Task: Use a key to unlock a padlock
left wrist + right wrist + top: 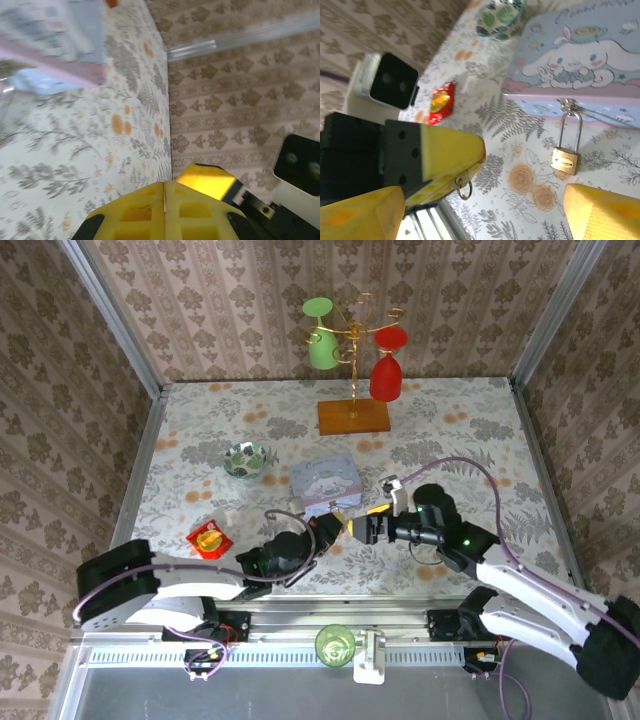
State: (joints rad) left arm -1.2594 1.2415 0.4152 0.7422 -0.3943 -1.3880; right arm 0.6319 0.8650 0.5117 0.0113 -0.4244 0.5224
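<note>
In the right wrist view the padlock point(565, 161) lies on the table point(520, 130) right of centre, just below the pale blue tin box point(580, 55), long axis up and down the frame: shackle point(570, 127) uppermost through the tin's hasp point(567, 105), brass body toward the lower edge. Left of it, near but apart, the left gripper point(479, 150) has its yellow fingers point(447, 150) pressed together with a small metal ring point(463, 189) dangling beneath, so it probably pinches the key, whose blade is hidden. The right gripper point(480, 215) gapes wide and empty, so it seems about to take the key from the left one and be the one to reach the lock's lower end.
</note>
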